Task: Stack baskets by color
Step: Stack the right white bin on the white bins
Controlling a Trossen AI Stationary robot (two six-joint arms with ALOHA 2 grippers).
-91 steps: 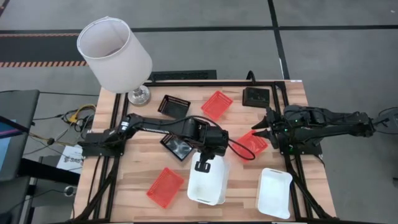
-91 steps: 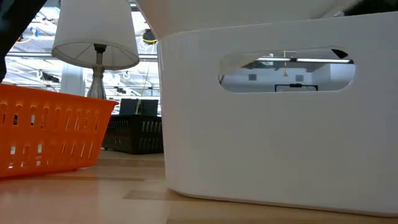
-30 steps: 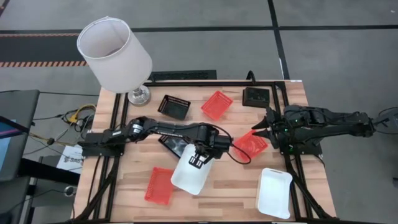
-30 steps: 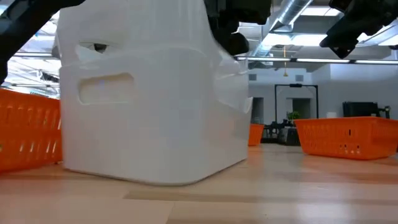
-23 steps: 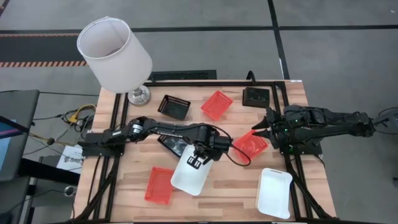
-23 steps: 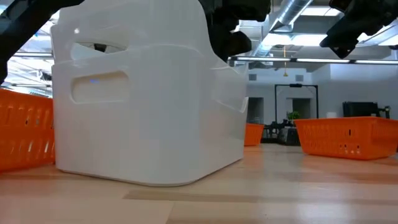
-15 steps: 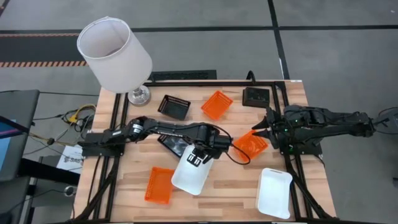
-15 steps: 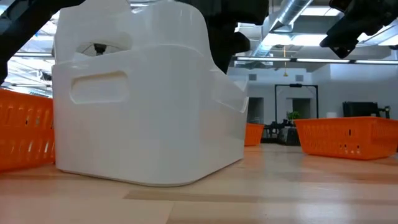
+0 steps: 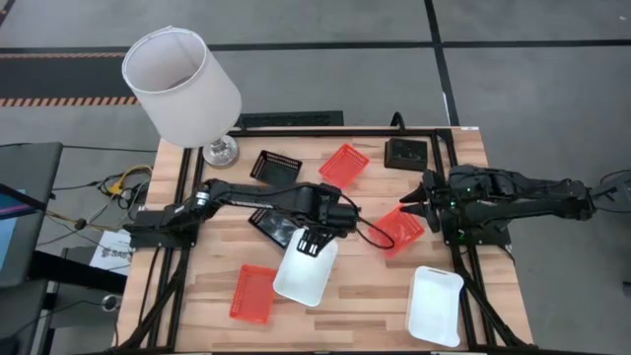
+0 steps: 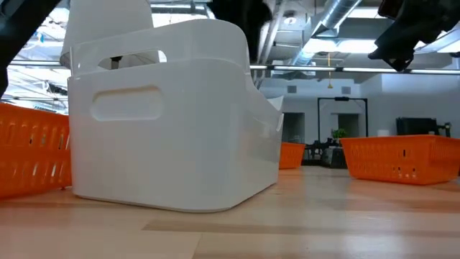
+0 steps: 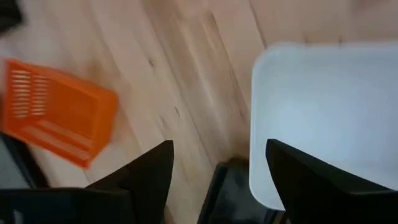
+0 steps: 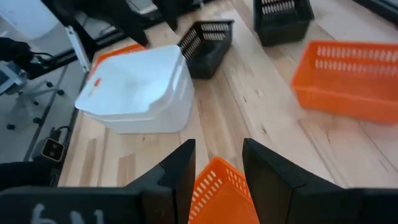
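A white basket stands on its bottom on the wood table near the front middle. In the right wrist view it looks like one white basket nested in another. My left gripper hangs open just above its far rim, pointing down, with nothing between its fingers. My right gripper waits open at the table's right side. It hangs high above an orange basket, a corner of which shows below its fingers.
An orange basket lies left of the white one, a black basket under my left arm. Farther back stand a black basket, an orange one and a black one. A white basket sits front right. A lamp stands far left.
My left gripper has opened and let go of the white basket's far rim. It has then drawn a little toward the far edge. The white basket stays standing on the table where it was put.
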